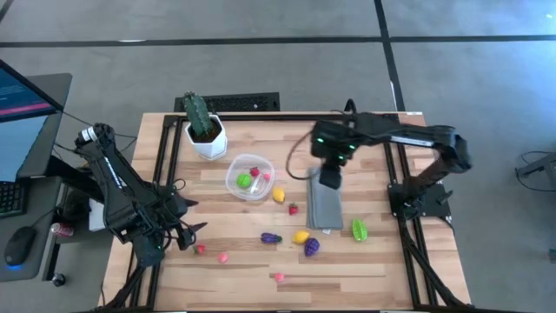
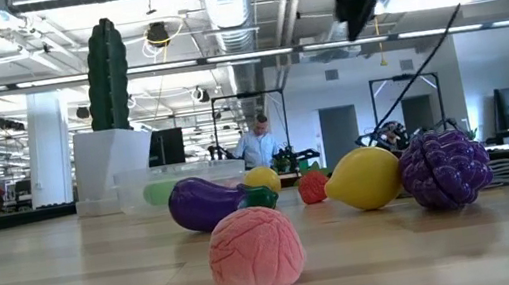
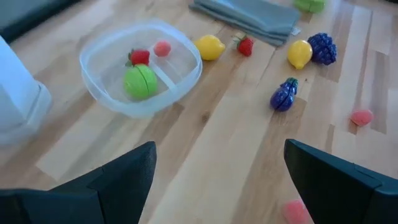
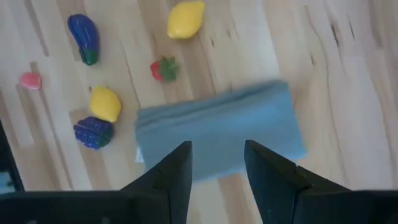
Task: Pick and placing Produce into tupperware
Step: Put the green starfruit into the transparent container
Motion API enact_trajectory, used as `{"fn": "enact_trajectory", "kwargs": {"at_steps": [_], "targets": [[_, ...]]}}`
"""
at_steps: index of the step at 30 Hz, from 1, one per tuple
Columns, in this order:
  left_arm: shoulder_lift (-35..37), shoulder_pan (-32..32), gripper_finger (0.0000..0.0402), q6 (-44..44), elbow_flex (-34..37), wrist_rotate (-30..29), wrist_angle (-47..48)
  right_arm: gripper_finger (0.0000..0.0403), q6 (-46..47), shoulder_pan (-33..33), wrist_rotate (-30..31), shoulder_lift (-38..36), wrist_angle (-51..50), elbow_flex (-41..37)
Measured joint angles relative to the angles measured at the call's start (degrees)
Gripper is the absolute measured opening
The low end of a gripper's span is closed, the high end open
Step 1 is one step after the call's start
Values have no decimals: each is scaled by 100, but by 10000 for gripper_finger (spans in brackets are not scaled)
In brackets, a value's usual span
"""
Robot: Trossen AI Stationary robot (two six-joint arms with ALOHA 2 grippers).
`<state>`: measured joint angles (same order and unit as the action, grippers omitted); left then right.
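- Tupperware [image 1: 249,178] on wooden surface [image 1: 365,261], just beside white plant pot [image 1: 207,139]; clear, shallow, round.
- Inside tupperware: green piece [image 3: 140,83], red piece [image 3: 138,56], small pink piece [image 3: 162,48].
- Rest of produce loose on surface: yellow lemon [image 1: 279,195] just beside tupperware, strawberry [image 1: 294,209], purple eggplant [image 1: 271,237], second yellow fruit [image 1: 301,236] touching or nearly touching purple grape bunch [image 1: 311,246], green piece [image 1: 359,229] beside grey cloth [image 1: 326,207], three pink/red bits near front edge.
- Right gripper [image 4: 216,165] raised above grey cloth, jaws narrow but slightly apart, nothing between them.
- Left gripper [image 3: 217,180] raised over front-left of surface, jaws wide apart, empty.
- Handling guess: toy pieces look light, hard plastic, smooth; round ones likely to roll or squirt out of pinch. Better taken across the middle, long ones like eggplant across short axis.
- Pink piece [image 2: 256,251] looks wrinkled in low view, maybe softer, easier to pinch.
- Tupperware looks thin and light; may slide if bumped on drop.
- Hard to make out: tiny pink/red bits near front edge, kind unclear in high view.
- Low view: tupperware partly hidden behind eggplant; both grippers cut off at top.
- Right wrist view: tupperware out of shot, cloth blurred.
- Cannot tell whether second yellow fruit and grapes actually touch.
- Person far off in room behind, not at surface.
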<state>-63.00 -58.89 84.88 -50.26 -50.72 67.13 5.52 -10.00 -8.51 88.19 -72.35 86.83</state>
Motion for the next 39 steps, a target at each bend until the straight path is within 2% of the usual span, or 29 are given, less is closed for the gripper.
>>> {"fn": "enact_trajectory", "kwargs": {"at_steps": [6,11,15,21,26,33,36,39], "targets": [[0,1,343,-72,0,-383,452,170,1626,591,522,-1516,942,-1747],[0,94,343,17,0,-802,953,168,3395,1589,1156,-2551,1717,-2983],[11,318,343,24,0,-1081,1187,166,4730,2552,1768,-2920,1881,-3527],[11,688,343,-31,0,-1170,1258,164,6494,3973,2662,-2819,1857,-3904],[11,830,343,-48,0,-1170,1256,158,8304,4982,3100,-2468,1227,-3932],[11,844,343,-64,0,-1238,1417,143,11510,6126,2904,-2137,373,-3933],[11,844,343,-68,0,-1363,1515,137,11733,6186,2474,-2096,704,-3921],[11,844,343,-28,-2,-1509,1681,130,11724,6044,2369,-1984,1087,-3890]]}}
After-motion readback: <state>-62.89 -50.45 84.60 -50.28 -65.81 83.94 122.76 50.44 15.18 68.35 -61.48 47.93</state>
